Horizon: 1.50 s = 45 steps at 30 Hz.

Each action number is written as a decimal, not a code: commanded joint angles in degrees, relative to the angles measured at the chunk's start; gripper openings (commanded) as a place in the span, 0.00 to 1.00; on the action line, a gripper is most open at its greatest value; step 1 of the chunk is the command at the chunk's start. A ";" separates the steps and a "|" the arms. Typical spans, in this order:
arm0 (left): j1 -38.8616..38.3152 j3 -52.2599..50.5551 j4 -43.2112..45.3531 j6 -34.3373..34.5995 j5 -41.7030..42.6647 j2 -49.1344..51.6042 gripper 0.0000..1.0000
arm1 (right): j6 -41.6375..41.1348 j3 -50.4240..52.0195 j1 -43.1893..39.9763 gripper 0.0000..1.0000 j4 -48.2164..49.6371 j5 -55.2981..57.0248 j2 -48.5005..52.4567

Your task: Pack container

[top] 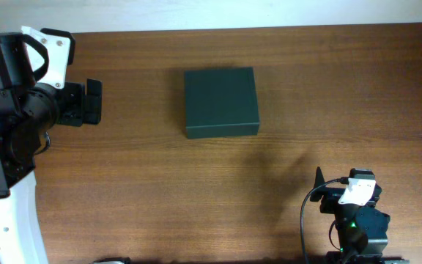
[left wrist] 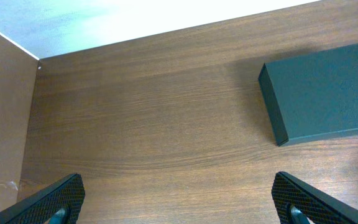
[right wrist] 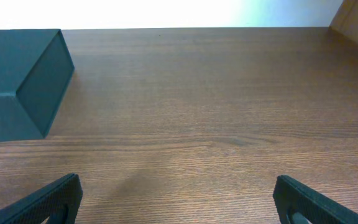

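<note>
Container (top: 221, 103) is found on the far half of the table (top: 196, 191), about mid-width. Its top is flat and looks closed, and nothing is touching it. Its sides are lined up pretty much square with the far table edge, and a strip of bare wood is seen between the box and that edge. Bare wood is also seen on its left, right and near sides, so it's reachable from all around.

The left gripper (top: 94, 101) is held off to the left of the box at about the same depth and pointed toward it, with a plain gap of wood in between. Its fingers (left wrist: 55, 199) are spread wide and nothing is pinched between them. In the left wrist view the box is seen up at the far right, and a brown upright panel (left wrist: 5, 112) is seen running along the left side of the table.

The right gripper (right wrist: 179, 202) is parked at the near right of the table, well apart from the box. Its fingers (right wrist: 48, 202) are spread wide too, nothing held. From its wrist view only the box's corner is caught at the far left, with a long run of bare wood ahead up to the far edge.
</note>
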<state>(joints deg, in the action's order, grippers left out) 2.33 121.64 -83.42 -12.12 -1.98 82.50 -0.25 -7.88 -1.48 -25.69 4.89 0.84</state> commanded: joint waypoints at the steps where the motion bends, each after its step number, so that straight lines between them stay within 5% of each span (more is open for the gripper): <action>1: 0.20 0.22 -0.04 0.92 -0.42 -0.37 0.99 | -0.66 0.50 -0.48 0.99 0.13 -0.17 -0.55; 9: 0.26 -9.90 8.52 0.33 -1.25 -13.68 0.99 | -0.66 0.50 -0.48 0.99 0.13 -0.17 -0.55; 20: 0.20 -64.30 42.51 2.25 2.19 -50.45 0.99 | -0.66 0.50 -0.48 0.99 0.13 -0.17 -0.55; 33: 0.17 -102.92 48.33 2.27 2.23 -78.73 0.99 | -0.66 0.50 -0.48 0.99 0.13 -0.17 -0.55; 45: -1.01 -112.65 49.99 2.25 2.86 -82.18 0.99 | -0.66 0.50 -0.48 0.99 0.13 -0.17 -0.55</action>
<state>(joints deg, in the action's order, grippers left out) 1.58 9.69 -34.00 -10.39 0.03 0.95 -0.25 -7.70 -1.48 -25.39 4.89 0.84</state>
